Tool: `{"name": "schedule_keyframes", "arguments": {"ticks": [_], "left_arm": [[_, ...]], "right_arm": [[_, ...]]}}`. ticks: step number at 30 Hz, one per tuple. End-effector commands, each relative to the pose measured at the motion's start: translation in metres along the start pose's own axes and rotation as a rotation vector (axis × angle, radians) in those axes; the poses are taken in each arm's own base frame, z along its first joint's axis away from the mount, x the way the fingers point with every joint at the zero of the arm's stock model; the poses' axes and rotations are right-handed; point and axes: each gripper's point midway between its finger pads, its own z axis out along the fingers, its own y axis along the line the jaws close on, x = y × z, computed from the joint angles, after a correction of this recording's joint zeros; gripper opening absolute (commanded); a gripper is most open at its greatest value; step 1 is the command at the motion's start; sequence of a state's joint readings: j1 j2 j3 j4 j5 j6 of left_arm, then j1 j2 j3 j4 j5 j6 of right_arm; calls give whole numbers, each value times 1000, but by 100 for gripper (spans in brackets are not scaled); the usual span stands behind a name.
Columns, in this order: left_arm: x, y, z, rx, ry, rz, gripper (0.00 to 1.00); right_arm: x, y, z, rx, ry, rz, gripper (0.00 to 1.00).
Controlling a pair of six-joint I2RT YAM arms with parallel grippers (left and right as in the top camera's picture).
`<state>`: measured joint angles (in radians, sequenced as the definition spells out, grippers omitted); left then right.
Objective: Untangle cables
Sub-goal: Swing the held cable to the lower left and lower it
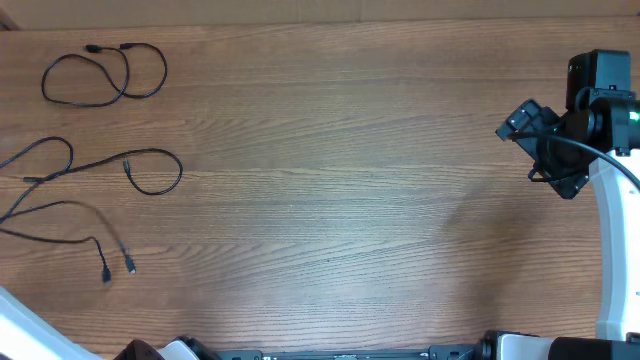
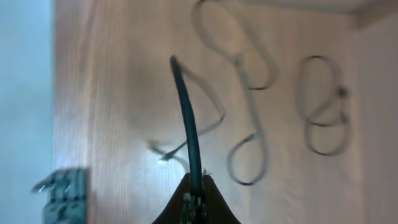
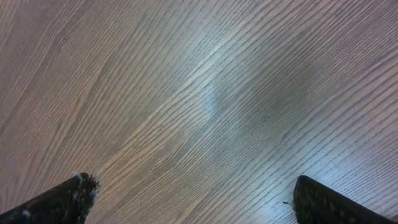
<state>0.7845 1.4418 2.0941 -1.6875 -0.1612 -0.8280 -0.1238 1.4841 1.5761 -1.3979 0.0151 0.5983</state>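
1. Cables (image 1: 180, 170): two thin black ones lie on the counter (image 1: 350, 200), both well apart from your right end effector (image 1: 542, 153).
2. Your left end effector (image 2: 194, 190) is clenched on one black cord (image 2: 186, 112), which rises straight ahead of its fingertips.
3. Two looped cords (image 2: 249, 81) lie blurred on the counter beyond it.
4. Your right end effector is released, with its fingers (image 3: 68, 202) spread wide above the counter.

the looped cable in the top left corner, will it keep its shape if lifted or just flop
Likely floppy: the looped cable lies in slack curves on the table, so it should sag and unfold. Being so thin, it is probably very light and would slide when pushed.
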Motion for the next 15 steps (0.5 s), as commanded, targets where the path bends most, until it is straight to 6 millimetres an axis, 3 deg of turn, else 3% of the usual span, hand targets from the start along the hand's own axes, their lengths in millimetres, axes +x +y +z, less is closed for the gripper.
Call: {"name": "schedule_keyframes", "arguments": {"ticks": [1, 5, 9, 15], "left_arm": [[-1, 30, 25, -130, 30, -157, 4], [8, 66, 55, -276, 89, -334, 4], [17, 88, 72, -363, 120, -447, 4], [19, 94, 104, -380, 118, -487, 4]], "right_arm": [[-1, -2, 1, 8, -7, 0, 100], [-1, -2, 1, 8, -7, 0, 100], [-1, -2, 1, 8, -7, 0, 100], [-1, -2, 1, 8, -7, 0, 100]]}}
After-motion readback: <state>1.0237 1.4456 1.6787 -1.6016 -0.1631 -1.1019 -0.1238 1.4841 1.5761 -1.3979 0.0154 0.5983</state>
